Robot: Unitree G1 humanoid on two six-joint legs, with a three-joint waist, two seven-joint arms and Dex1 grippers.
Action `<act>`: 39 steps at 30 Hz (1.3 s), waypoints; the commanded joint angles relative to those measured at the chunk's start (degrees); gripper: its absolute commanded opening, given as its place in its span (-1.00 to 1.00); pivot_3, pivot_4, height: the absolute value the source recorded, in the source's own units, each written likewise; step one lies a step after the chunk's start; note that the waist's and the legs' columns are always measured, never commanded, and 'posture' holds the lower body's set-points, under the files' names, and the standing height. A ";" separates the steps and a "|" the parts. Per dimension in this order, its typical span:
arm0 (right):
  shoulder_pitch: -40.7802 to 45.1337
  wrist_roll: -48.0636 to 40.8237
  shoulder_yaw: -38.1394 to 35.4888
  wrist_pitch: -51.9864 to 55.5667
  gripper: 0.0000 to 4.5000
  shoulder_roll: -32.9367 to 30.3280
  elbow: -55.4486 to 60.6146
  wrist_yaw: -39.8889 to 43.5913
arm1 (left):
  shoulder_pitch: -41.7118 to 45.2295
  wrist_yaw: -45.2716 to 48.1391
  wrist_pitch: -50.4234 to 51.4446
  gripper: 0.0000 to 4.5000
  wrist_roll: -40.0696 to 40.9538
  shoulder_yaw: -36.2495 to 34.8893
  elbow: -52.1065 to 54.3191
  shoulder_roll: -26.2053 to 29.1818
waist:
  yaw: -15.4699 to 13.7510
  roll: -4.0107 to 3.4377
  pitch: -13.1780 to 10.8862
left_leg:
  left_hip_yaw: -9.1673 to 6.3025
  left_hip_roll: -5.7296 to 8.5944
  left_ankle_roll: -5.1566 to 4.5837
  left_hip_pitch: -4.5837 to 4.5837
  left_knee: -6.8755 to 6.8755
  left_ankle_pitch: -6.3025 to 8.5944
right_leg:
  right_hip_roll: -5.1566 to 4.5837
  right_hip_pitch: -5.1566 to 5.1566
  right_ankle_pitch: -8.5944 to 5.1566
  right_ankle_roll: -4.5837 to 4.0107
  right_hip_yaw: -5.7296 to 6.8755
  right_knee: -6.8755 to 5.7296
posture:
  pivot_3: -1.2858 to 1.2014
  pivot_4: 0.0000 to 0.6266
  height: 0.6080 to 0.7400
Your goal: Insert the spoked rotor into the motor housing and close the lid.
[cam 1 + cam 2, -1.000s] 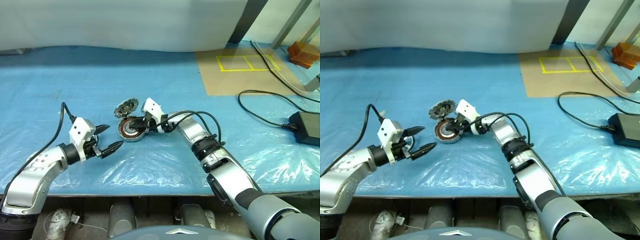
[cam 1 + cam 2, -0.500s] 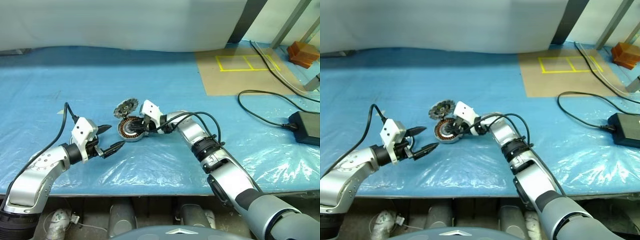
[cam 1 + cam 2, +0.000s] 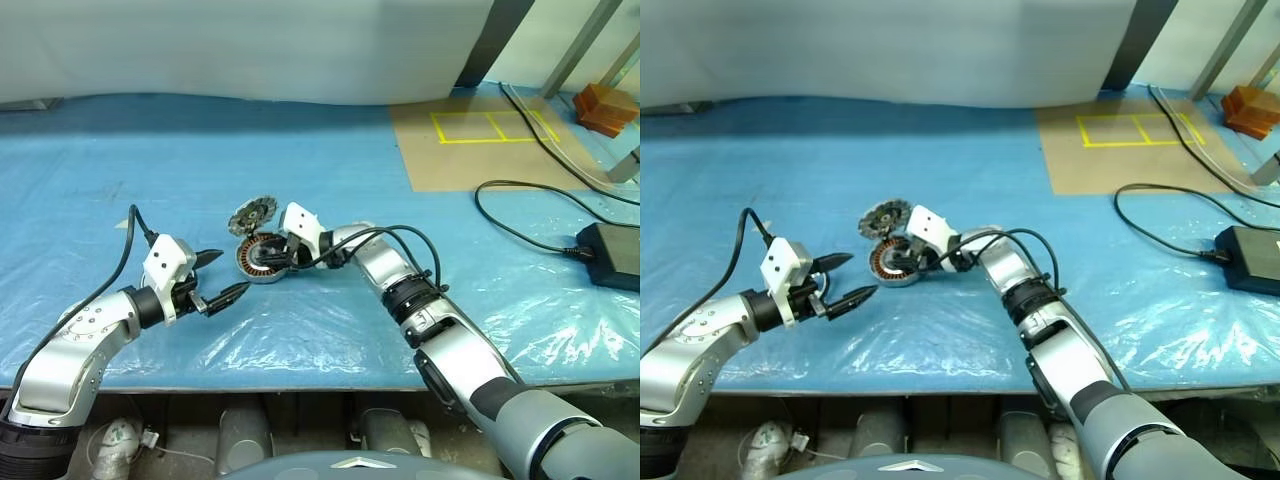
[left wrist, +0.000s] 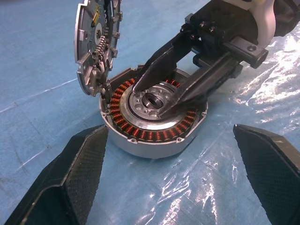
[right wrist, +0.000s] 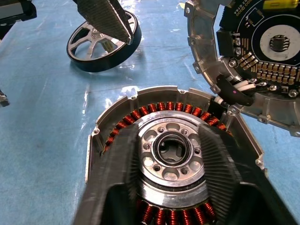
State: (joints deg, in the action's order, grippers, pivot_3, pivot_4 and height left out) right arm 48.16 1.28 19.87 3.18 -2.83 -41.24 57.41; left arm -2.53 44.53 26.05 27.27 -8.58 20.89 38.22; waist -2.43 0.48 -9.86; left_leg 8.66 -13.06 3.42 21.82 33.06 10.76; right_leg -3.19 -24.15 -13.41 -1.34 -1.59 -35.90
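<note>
The motor housing (image 3: 258, 266) lies on the blue sheet with its copper windings and central hub (image 5: 172, 149) in sight. Its lid (image 3: 252, 213) stands tipped up at the far rim, circuit face (image 5: 262, 47) toward the housing. My right gripper (image 3: 273, 254) reaches into the housing from the right. Its fingers (image 4: 159, 63) are spread on either side of the hub, with nothing lifted. The spoked rotor (image 5: 101, 42) lies flat on the sheet beside a finger of my left gripper. My left gripper (image 3: 230, 272) hovers open and empty, left of the housing.
The table (image 3: 400, 330) is covered by a blue sheet under clear film; its front edge is close below both arms. At the right lie a black power brick (image 3: 612, 255) and its cable (image 3: 520, 215). A brown board with yellow tape (image 3: 470, 140) sits at the back right.
My right gripper has opened slightly over the housing. The housing, lid and left arm stay where they were.
</note>
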 commanded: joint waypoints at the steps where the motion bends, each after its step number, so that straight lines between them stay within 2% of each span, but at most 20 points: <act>1: -1.09 -0.32 0.31 1.59 0.25 -0.20 1.86 1.64 | 0.42 0.26 -1.05 1.00 -0.28 -0.38 0.63 0.15 | 0.00 0.00 0.00 | 0.00 0.00 0.00 0.00 0.00 0.00 | 0.00 0.00 0.00 0.00 0.00 0.00 | 0.03 -0.52 1.00; 10: 0.42 -6.82 -4.60 8.66 0.25 1.99 6.76 2.74 | 0.80 0.66 -1.50 1.00 -0.72 -0.35 -0.23 -0.08 | 0.01 0.00 0.00 | 0.00 -0.04 0.00 0.03 0.00 0.00 | 0.02 -0.02 0.00 0.00 0.01 0.02 | 0.03 -0.52 1.00; 13: 0.61 -7.14 -5.33 8.38 -0.02 2.07 6.27 2.34 | 0.74 0.71 -1.59 1.00 -0.76 -0.35 -0.34 -0.05 | -0.04 0.00 0.00 | 0.00 -0.02 0.00 0.03 0.00 0.00 | 0.01 -0.02 0.00 0.00 0.01 0.03 | 0.03 -0.52 1.00; 14: 0.54 -7.38 -5.63 8.28 -0.23 2.25 6.06 2.07 | 0.74 0.72 -1.62 1.00 -0.78 -0.35 -0.38 -0.04 | -0.04 0.00 0.00 | 0.00 -0.02 0.00 0.03 0.00 0.00 | 0.01 -0.02 0.00 0.00 0.02 0.03 | 0.03 -0.52 1.00; 16: 0.26 -7.31 -5.80 7.50 -0.45 2.62 5.49 1.50 | 0.74 0.76 -1.67 1.00 -0.83 -0.36 -0.46 -0.03 | -0.04 0.00 0.00 | 0.00 -0.03 0.00 0.04 0.00 0.00 | 0.01 -0.02 0.00 0.00 0.02 0.03 | 0.03 -0.52 1.00; 19: -0.86 -6.05 -4.53 6.15 -0.93 2.83 5.36 1.46 | 0.74 0.79 -1.77 1.00 -0.90 -0.37 -0.53 -0.01 | -0.04 0.00 0.00 | 0.00 -0.03 0.00 0.04 0.00 0.00 | 0.01 -0.02 0.00 0.00 0.02 0.03 | 0.03 -0.52 1.00; 20: -1.10 -6.02 -4.34 6.06 -0.99 2.95 5.49 1.60 | 0.75 0.82 -1.82 1.00 -0.89 -0.39 -0.56 0.01 | -0.03 0.00 0.00 | 0.00 -0.03 0.00 0.04 0.00 0.00 | 0.01 -0.02 0.00 0.00 0.02 0.03 | 0.03 -0.52 1.00; 31: 0.79 -6.32 -5.78 5.84 -0.99 4.24 3.25 -1.04 | 0.72 1.02 -2.18 1.00 -1.04 -0.34 -0.91 0.11 | -0.02 0.00 0.00 | 0.00 -0.03 0.00 0.04 -0.01 0.00 | 0.01 -0.02 0.00 0.00 0.03 0.03 | 0.03 -0.52 1.00; 35: 0.16 2.27 0.59 -0.10 -0.99 3.00 -2.83 -5.14 | 0.87 1.02 -2.22 1.00 -1.18 -0.07 -0.94 -0.11 | -0.01 0.00 0.00 | 0.00 -0.03 0.01 0.03 -0.01 0.00 | 0.01 -0.02 0.00 0.00 0.03 0.03 | 0.03 -0.52 1.00; 39: -0.87 2.03 0.34 0.57 -0.99 3.74 -4.57 -5.16 | 0.97 0.98 -2.30 1.00 -1.26 0.08 -0.95 -0.27 | 0.20 -0.03 0.06 | 0.01 -0.03 0.01 -0.10 -0.01 0.00 | 0.01 0.07 -0.01 -0.01 0.01 0.01 | 0.03 -0.52 1.00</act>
State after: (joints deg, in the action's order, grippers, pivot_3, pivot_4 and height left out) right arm 48.53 2.06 19.05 2.50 0.59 -43.84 52.20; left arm -1.91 45.43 24.81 26.07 -8.27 18.81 38.06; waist -2.23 0.45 -9.79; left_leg 8.68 -13.09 3.43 21.68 33.05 10.76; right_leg -3.18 -24.07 -13.42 -1.35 -1.60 -35.91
